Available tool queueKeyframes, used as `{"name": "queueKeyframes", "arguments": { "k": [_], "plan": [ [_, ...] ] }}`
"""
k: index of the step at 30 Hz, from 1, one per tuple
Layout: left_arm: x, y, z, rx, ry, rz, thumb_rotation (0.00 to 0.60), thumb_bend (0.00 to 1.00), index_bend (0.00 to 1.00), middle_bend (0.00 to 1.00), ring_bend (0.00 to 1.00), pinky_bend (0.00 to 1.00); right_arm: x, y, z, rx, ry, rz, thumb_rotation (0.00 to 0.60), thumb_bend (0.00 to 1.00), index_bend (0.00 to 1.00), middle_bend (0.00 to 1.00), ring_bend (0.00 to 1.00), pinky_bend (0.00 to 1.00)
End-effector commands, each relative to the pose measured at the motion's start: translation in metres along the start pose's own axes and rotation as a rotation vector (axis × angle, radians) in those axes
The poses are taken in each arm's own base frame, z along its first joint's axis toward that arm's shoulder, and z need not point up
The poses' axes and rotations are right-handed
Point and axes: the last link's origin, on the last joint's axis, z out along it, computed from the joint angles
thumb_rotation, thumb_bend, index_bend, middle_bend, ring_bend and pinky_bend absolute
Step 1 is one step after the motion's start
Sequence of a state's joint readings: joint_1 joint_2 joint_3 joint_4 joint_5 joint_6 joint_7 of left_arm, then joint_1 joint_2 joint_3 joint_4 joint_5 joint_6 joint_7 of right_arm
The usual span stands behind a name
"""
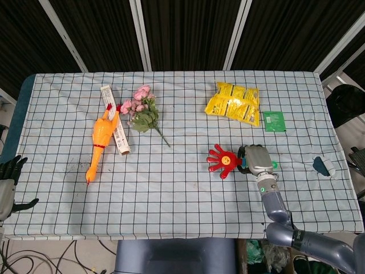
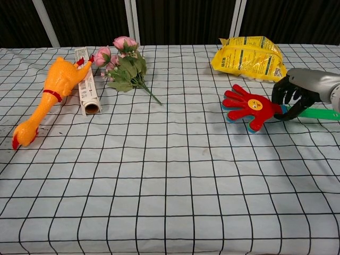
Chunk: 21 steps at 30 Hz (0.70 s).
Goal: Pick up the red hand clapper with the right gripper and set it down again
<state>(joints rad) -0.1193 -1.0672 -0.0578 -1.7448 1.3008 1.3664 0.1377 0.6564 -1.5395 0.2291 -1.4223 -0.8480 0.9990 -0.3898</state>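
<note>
The red hand clapper is a flat red hand shape with a yellow face sticker and blue layers underneath, plus a green handle. My right hand grips it at the base of the handle and holds it raised a little off the checked tablecloth, at the right of the table. My left hand hangs off the table's left edge in the head view, fingers spread, holding nothing.
A yellow snack bag and a green packet lie behind the clapper. Pink flowers, a boxed roll and an orange rubber chicken lie at the left. A small blue-white object sits near the right edge.
</note>
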Motion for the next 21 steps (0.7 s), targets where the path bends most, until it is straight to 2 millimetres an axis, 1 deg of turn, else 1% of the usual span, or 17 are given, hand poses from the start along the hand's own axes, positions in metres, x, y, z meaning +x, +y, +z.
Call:
{"name": "queueKeyframes", "arguments": {
  "k": [1, 5, 8, 15, 17, 21],
  "plan": [
    [0.000, 0.000, 0.000, 0.000, 0.000, -0.002, 0.600, 0.00, 0.00, 0.00, 0.00, 0.00, 0.009, -0.002, -0.005, 0.024, 0.036, 0.038, 0.600, 0.50, 0.71, 0.50, 0.44, 0.39],
    [0.000, 0.000, -0.001, 0.000, 0.001, -0.004, 0.600, 0.00, 0.00, 0.00, 0.00, 0.00, 0.013, -0.004, -0.007, 0.045, 0.059, 0.075, 0.600, 0.56, 0.72, 0.59, 0.55, 0.55],
    [0.000, 0.000, -0.001, 0.000, -0.001, -0.007, 0.600, 0.00, 0.00, 0.00, 0.00, 0.00, 0.015, -0.004, -0.009, 0.057, 0.078, 0.097, 0.600, 0.59, 0.72, 0.64, 0.62, 0.63],
    [0.001, -0.001, -0.002, -0.003, -0.004, -0.007, 0.600, 0.00, 0.00, 0.00, 0.00, 0.00, 0.019, -0.002, -0.014, 0.074, 0.106, 0.145, 0.600, 0.62, 0.72, 0.70, 0.71, 0.73],
    [0.000, -0.001, -0.002, -0.004, -0.005, -0.007, 0.600, 0.00, 0.00, 0.00, 0.00, 0.00, 0.019, -0.001, -0.016, 0.075, 0.107, 0.164, 0.600, 0.63, 0.72, 0.73, 0.77, 0.78],
    [0.000, -0.001, -0.003, -0.003, -0.006, -0.008, 0.600, 0.00, 0.00, 0.00, 0.00, 0.00, 0.020, -0.002, -0.018, 0.078, 0.101, 0.212, 0.600, 0.64, 0.73, 0.79, 0.86, 0.85]
  ]
}}
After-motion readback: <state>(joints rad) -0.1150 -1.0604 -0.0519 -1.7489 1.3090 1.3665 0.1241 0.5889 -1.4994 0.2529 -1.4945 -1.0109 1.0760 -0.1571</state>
